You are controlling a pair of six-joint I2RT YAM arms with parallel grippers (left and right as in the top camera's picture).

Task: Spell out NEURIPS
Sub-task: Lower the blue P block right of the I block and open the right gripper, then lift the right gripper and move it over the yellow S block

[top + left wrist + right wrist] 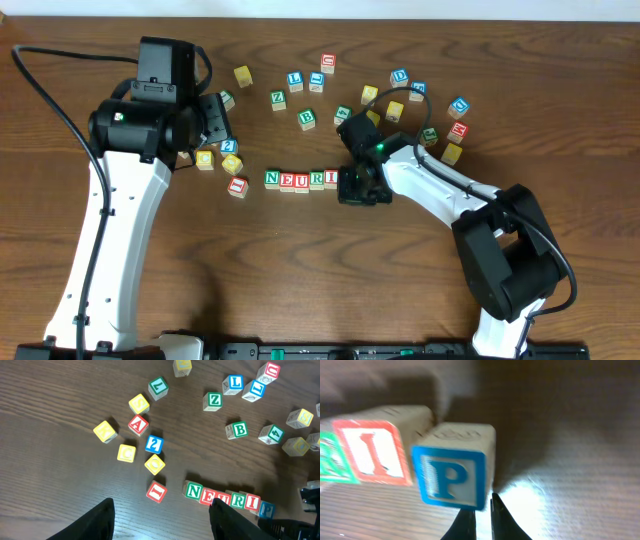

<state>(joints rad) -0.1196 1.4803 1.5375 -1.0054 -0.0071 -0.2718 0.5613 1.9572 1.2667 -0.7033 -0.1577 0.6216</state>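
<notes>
Overhead: word row (300, 180) reads N-E-U-R-I mid-counter (300, 290); right pincer (358, 186) sits at its right end, so a sideways drift would knock the row crooked. Left wrist: left pincer (160, 520) half open, empty, above the scattered blocks; P cube (266, 508) touches the I, slightly askew; stray I cube (156, 491) nearby. Right wrist: pincer closed beside P, gripping nothing; S still missing.

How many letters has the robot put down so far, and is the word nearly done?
Five blocks sit in a neat row: N, E, U, R, I. The blue P block is down at the row's end, a little crooked, with the right gripper nearly shut just beside it, holding nothing. Only the S is left. The left gripper hangs open and empty above the table.
</notes>
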